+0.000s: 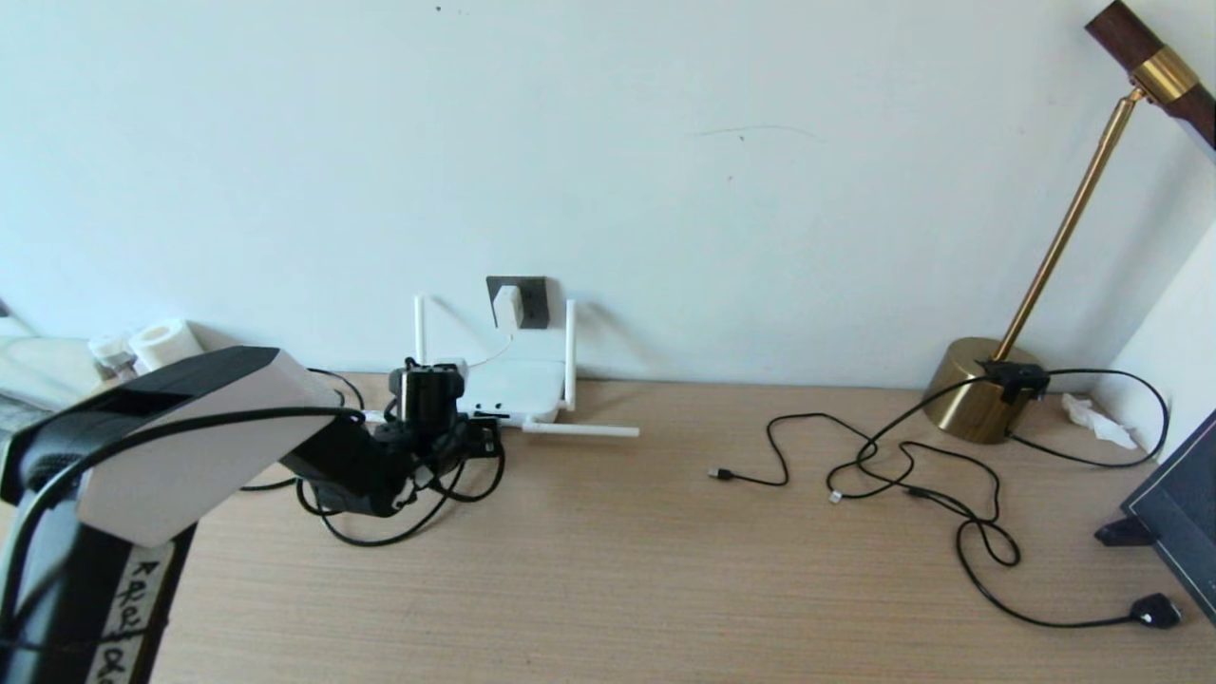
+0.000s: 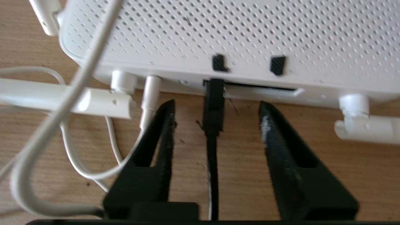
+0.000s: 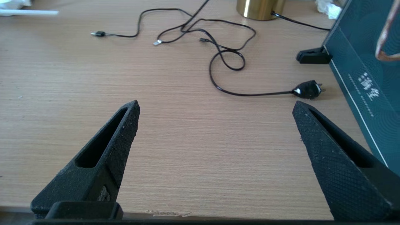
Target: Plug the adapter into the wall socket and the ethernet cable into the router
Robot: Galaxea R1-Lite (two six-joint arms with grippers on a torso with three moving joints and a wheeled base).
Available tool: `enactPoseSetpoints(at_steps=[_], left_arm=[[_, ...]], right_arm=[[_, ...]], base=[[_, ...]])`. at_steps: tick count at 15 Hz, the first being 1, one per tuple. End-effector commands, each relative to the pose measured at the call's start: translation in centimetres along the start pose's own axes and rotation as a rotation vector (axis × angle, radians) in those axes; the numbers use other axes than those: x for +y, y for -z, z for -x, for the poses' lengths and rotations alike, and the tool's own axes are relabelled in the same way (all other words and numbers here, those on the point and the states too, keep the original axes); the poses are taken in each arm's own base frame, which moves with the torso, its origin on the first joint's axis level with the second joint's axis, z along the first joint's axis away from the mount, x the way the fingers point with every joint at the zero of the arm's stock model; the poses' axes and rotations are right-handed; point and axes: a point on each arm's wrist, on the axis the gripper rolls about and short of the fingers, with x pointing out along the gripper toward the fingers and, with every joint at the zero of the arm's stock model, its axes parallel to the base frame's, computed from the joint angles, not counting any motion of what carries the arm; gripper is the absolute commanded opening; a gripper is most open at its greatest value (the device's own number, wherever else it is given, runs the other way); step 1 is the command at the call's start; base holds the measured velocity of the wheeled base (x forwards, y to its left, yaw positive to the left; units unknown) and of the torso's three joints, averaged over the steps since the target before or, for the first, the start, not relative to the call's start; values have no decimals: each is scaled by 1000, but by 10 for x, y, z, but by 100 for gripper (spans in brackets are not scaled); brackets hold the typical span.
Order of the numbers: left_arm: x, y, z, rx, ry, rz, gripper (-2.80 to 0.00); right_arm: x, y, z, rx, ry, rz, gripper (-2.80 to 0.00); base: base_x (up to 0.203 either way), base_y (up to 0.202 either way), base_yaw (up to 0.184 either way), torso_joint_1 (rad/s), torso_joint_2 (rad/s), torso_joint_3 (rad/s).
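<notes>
The flat white rounded router (image 1: 513, 388) lies on the light wooden table (image 1: 608, 551) against the wall, its port edge turned toward the robot. Two of its thin stick antennas stand upright and one lies flat on the table, pointing to the right.

The small white cube-shaped adapter (image 1: 506, 306) sits in the dark grey square wall socket (image 1: 528, 300) just above the router, and its thin white cord (image 2: 67, 93) hangs down to the router's edge.

The thick black ethernet cable (image 2: 213, 125) has its end inside a dark port on the router's edge (image 2: 250, 90). Its long axis runs straight from the port back toward the left gripper (image 2: 215, 107). The clear plug itself is hidden in the port.

The left gripper's fingers are spread on both sides of the cable and do not touch it. In the head view this gripper is mostly hidden behind the arm's own body and loops of black cable.

The right gripper (image 3: 215, 109) hovers over bare table with fingers wide apart, well away from the thin black cords (image 3: 218, 47) and the flat black plug (image 3: 307, 89). It is not in the head view.
</notes>
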Motion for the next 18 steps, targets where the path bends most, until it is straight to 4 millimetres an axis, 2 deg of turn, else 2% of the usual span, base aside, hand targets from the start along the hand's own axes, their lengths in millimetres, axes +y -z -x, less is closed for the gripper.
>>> enactPoseSetpoints(at_steps=[1,4,7,9,11,12,13,15,18], left_arm=[[1,-1,6,5,-3,0,0],[2,1,7,13,-5,2,0],[2,-2,16,13,-2,-2,0],[-1,-13,35,-6,12,-4,0],[-6,-29,67,-47,37,-10,0],[-10,-41,87,-90,56,-13,-280],[-13,-53,110,-135,76,-21,-280],[-16,-79,168,-251,125,-29,-280],[-1,-115,268,-482,178,-3,-280]], right_arm=[[0,0,0,1,-1,0,0],[0,0,0,1,-1,0,0],[0,0,0,1,-1,0,0],[0,0,0,1,-1,0,0],[0,0,0,1,-1,0,0],[0,0,0,1,-1,0,0],[0,0,0,1,-1,0,0],[0,0,0,1,-1,0,0],[0,0,0,1,-1,0,0]], base=[[0,0,0,0,0,0],[0,0,0,0,0,0],[0,0,0,0,0,0],[0,0,0,0,0,0],[0,0,0,0,0,0],[0,0,0,0,0,0],[0,0,0,0,0,0],[0,0,0,0,0,0],[0,0,0,0,0,0]])
